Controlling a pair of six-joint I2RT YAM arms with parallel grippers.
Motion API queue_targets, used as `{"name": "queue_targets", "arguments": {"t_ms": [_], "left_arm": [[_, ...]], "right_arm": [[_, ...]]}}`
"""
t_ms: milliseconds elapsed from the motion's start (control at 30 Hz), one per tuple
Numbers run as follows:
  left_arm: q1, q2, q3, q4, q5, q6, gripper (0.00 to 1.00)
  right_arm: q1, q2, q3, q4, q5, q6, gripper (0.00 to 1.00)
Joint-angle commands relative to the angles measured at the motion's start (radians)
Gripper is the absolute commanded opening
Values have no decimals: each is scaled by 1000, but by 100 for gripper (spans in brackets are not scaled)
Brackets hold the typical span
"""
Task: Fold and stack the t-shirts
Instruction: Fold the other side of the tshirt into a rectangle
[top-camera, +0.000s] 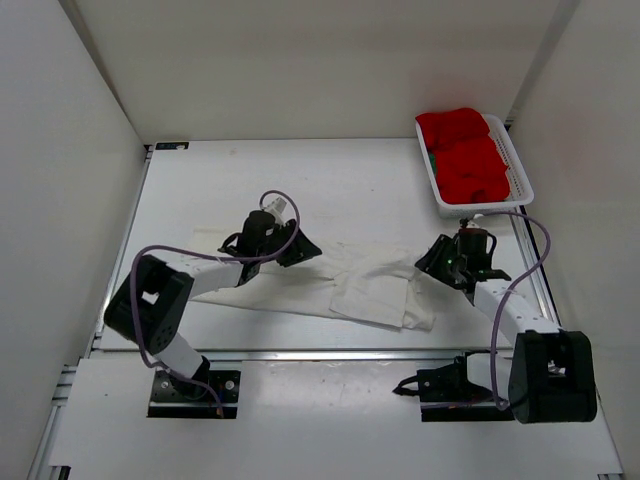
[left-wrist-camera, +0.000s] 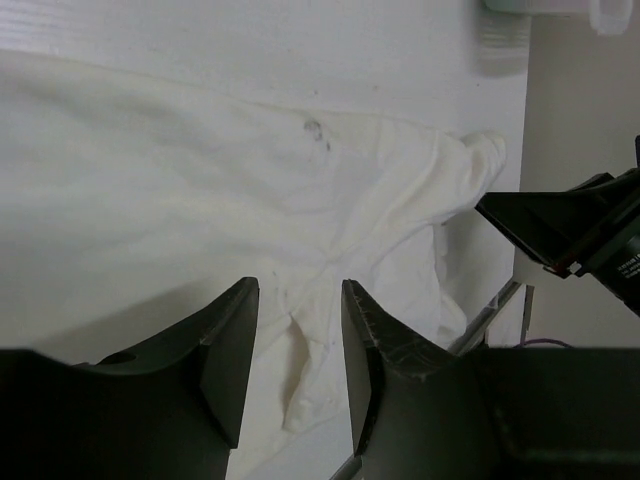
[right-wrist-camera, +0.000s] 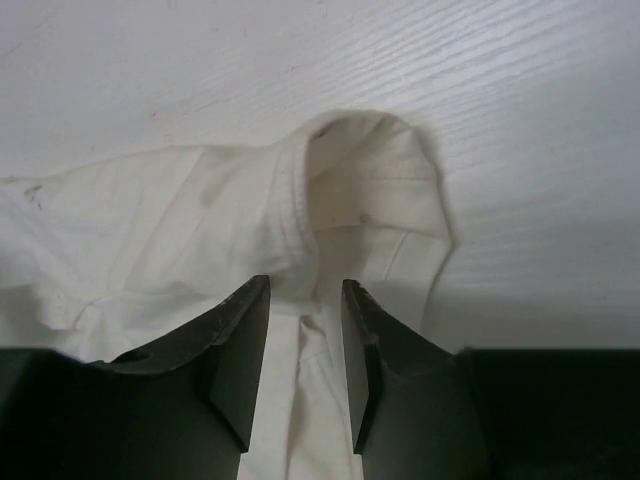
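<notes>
1. The cream-white t-shirt (top-camera: 350, 285) is spread along the near half of the bench (top-camera: 340, 180), bunched at its right end. A small dark smudge (left-wrist-camera: 316, 131) is seen on it.
2. The left gripper (left-wrist-camera: 299, 288) is held over the shirt's left part with its jaws spread and nothing pinched.
3. The right gripper (right-wrist-camera: 305, 284) is set at the shirt's right end. Its jaws are spread, with a fold of cloth lying between them.
4. The red t-shirt (top-camera: 468, 150) is heaped in a white basket (top-camera: 522, 180) at the far right corner. A sliver of the green t-shirt (top-camera: 429, 158) is seen beside it.
5. Small print (left-wrist-camera: 630, 266) on the right arm cannot be read.
6. The bench is a white, wood-grained board, closed in by white walls (top-camera: 300, 60). Bare board is left between the shirt and the far edge.
</notes>
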Motion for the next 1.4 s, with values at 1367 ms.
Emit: {"name": "queue_targets", "arguments": {"t_ms": [1367], "left_arm": [[194, -47, -156, 60, -42, -16, 50]], "right_arm": [[251, 21, -125, 55, 52, 19, 0]]}}
